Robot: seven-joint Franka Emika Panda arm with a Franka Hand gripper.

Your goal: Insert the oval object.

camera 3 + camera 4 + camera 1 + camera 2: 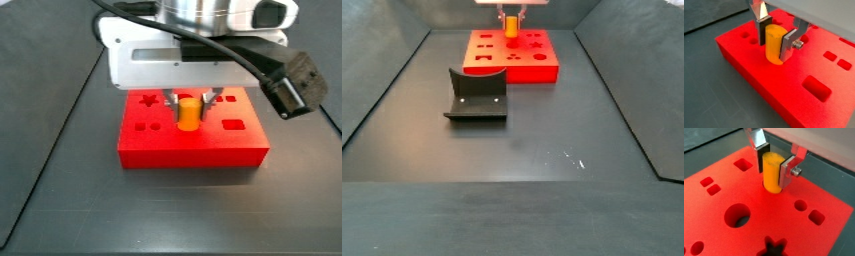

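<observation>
Gripping the upright orange peg [774, 46] between its fingers [789, 44], the end effector [776, 159] stood over the red block [187, 145], the peg's lower end sunk into a hole on the block's top.

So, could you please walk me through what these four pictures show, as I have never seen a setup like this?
This is one robot arm with a two-finger hand. Two pictures come from cameras on its wrist, looking down past the fingers; two come from cameras fixed beside the table. On the dark floor lies a red block with holes of different shapes: round, square, star. In a side view a dark grey curved holder stands apart from the block, nearer the camera. The hand is above the block, its silver fingers shut on the oval object, an orange-yellow peg held upright. In both wrist views the peg's lower end sits at the block's top face, seemingly entering a hole; how deep cannot be seen.
</observation>
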